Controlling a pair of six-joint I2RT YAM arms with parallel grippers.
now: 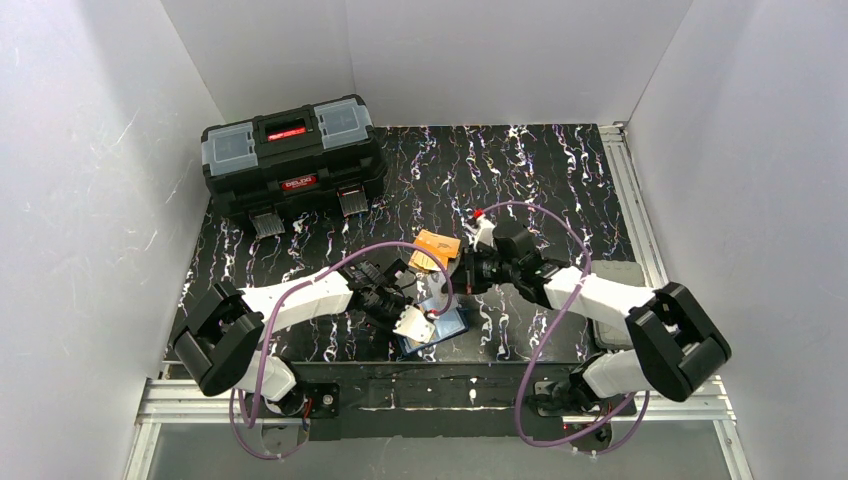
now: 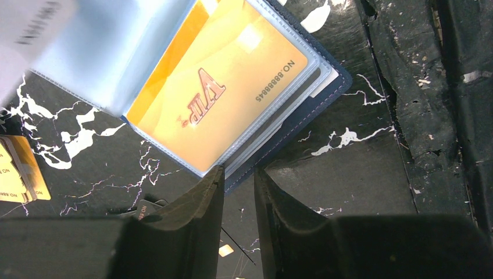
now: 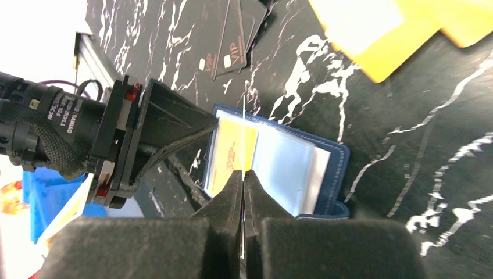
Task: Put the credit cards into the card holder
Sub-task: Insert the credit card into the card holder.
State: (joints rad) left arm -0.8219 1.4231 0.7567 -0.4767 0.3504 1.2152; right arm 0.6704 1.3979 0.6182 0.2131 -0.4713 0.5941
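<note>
Nearest us, the holder [image 3: 342, 180] lies open on the table [image 1: 540, 180] by its front edge, a yellow card [image 2: 221, 93] in one clear pocket. Our left fingers [image 2: 215, 189] stand slightly apart at its rim (nothing between them). Our right fingers [image 3: 237, 185] pinch a white card [image 2: 26, 40] edge-on over the open pages. Beyond lie loose orange cards [image 1: 437, 250]; farthest, the toolbox [image 1: 292, 155].
</note>
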